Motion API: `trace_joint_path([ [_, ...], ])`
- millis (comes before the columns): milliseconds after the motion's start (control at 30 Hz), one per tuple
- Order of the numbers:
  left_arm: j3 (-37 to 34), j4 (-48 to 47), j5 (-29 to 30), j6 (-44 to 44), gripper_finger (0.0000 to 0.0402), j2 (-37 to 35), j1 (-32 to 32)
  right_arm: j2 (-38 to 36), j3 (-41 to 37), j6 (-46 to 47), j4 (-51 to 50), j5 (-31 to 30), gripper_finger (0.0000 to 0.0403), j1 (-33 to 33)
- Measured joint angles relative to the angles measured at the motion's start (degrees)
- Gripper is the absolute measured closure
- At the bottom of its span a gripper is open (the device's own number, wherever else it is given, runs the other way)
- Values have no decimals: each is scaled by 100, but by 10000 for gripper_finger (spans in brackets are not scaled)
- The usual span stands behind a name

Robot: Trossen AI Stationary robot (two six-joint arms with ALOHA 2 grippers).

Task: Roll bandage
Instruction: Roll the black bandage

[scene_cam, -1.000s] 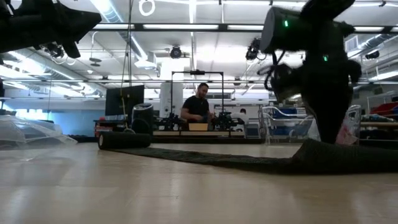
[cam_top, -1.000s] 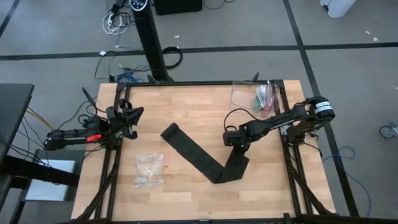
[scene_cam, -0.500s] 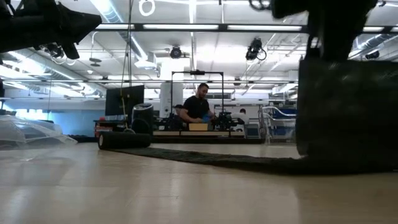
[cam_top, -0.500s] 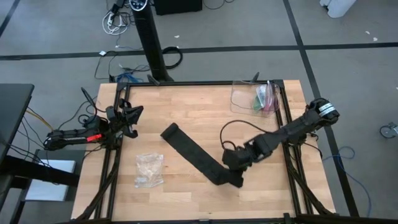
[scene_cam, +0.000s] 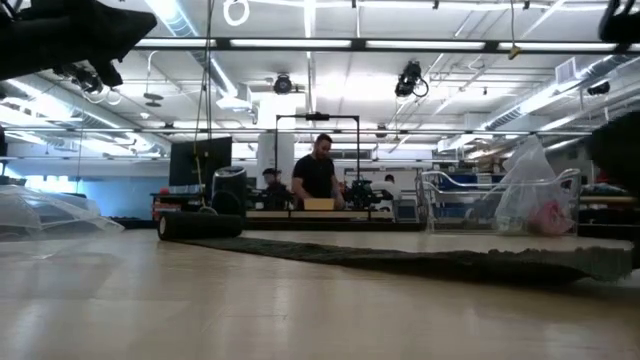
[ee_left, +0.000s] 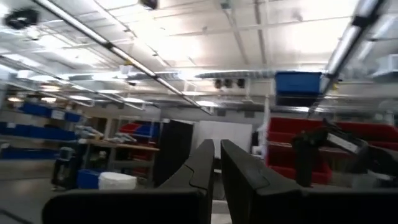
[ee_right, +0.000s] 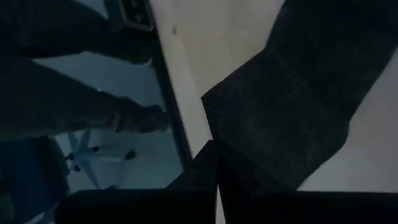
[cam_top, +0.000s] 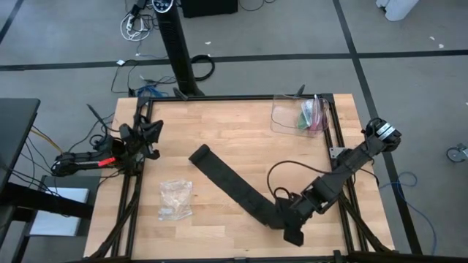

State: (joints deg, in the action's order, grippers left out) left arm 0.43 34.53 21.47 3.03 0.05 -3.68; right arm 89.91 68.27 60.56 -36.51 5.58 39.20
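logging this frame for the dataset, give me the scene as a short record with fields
table: light wooden top in a black frame
bandage: long strip of dark charcoal fabric, lying flat on a diagonal across the table, far end partly rolled
right gripper: at the table's near edge, shut on the strip's near end
left gripper: at the table's left edge, off the fabric, fingers nearly together
small clear plastic bag: crumpled, left of the strip
clear bin: at the far right corner, holds coloured items
background: person standing behind the table
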Motion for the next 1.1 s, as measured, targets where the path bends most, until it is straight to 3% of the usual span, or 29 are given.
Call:
trace_joint_path([
  [200, -2, 357, 242, -43, 364, -1, -2, 0, 0, 183, 12, 413, 381, 24],
  [367, -2, 738, 300, -203, 364, 0, -2, 0, 0, 495, 134, 678, 332, 22],
  [567, -2, 976, 812, -1972, 364, 0, -2, 0, 0, 929, 453, 809, 258, 66],
  [733, -2, 481, 881, -2897, 364, 2, -2, 0, 0, 1195, 573, 682, 217, 78],
  [900, -2, 286, 734, -3206, 364, 2, -1, 0, 0, 1038, 647, 378, 220, -202],
  [1100, 0, 7, 390, -3807, 365, 0, 0, -35, 0, 247, 600, 109, 263, -778],
])
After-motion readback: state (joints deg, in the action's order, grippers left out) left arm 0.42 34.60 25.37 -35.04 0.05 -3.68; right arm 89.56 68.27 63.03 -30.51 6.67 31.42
